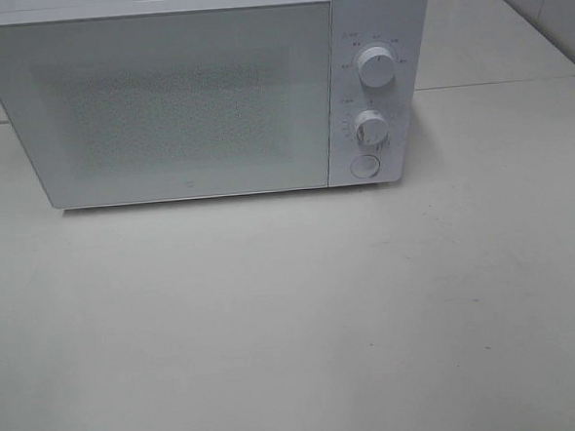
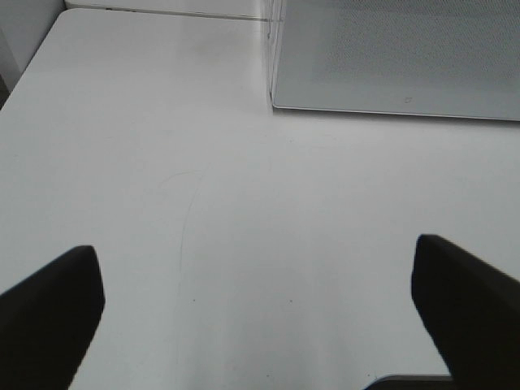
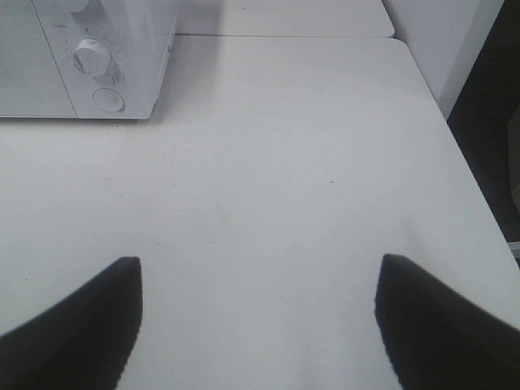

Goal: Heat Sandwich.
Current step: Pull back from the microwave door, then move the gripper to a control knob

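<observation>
Grippers: left gripper (image 2: 256,268) and right gripper (image 3: 258,264) both spread wide, empty.
Microwave (image 1: 183,95): door shut.
Sandwich: unseen, perhaps inside.
Next: probably pressing the round button (image 1: 365,166).

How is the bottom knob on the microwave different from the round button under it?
The bottom knob sticks out; the button lies flat. The bottom knob has small marks around it; the button has none. Both are round, white, and on the microwave's control panel.
</observation>
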Motion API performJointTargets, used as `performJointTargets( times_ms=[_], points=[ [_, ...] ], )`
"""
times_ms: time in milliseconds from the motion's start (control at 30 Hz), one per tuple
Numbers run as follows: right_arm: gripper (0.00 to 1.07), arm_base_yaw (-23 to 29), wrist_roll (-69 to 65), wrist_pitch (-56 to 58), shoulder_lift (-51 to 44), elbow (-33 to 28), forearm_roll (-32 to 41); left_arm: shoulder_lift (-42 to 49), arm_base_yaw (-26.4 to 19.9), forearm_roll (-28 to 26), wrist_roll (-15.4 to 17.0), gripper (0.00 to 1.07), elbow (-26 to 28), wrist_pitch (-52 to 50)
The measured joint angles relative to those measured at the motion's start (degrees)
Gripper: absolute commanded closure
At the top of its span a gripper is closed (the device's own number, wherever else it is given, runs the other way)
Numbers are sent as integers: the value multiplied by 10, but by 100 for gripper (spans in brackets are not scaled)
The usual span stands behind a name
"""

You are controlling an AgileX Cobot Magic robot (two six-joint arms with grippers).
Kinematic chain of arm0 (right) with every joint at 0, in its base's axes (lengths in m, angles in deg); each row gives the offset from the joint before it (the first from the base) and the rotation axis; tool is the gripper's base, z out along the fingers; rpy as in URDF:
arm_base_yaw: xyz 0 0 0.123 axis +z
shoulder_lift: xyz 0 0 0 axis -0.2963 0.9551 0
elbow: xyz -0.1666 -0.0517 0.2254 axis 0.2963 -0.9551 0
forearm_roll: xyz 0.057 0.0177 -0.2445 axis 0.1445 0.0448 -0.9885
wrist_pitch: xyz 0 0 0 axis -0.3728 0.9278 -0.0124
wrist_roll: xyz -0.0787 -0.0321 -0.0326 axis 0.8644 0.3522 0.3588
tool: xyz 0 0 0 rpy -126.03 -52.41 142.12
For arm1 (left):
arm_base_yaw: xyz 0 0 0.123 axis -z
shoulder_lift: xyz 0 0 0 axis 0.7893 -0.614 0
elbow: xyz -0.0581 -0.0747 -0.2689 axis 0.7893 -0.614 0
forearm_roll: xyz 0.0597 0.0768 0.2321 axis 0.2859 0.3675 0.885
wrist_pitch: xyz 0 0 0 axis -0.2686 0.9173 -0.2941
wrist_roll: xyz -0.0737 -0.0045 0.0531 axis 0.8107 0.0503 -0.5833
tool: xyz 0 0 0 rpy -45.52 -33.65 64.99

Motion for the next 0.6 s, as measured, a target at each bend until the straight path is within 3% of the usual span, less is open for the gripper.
performJointTargets(
  times_ms=[233,600],
  points=[
    [26,0,0,-42,33,18,-2,0,0,0,0,10,0,0],
    [27,0,0,-211,168,18,-3,0,0,0,0,10,0,0]
  ],
)
